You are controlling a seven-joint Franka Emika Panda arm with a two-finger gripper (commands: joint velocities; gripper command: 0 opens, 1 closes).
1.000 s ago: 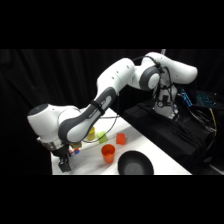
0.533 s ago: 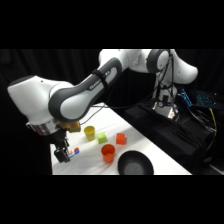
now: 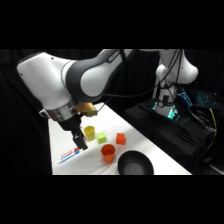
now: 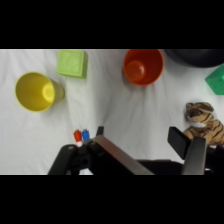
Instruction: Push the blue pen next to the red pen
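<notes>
Look to the near left part of the white table (image 3: 60,131): your blue pen (image 3: 71,153) and red pen (image 3: 65,157) lie side by side there, touching or nearly so, both slim sticks with paler sections. From the wrist you see only their coloured tips, the red beside the blue, just past the linkage. Your gripper (image 3: 81,144) hangs well above the pens' far ends with its fingers spread apart, clasping nothing. The yellow cup (image 3: 89,132), green block (image 3: 101,138) and orange cup (image 3: 108,152) stand just to the right.
</notes>
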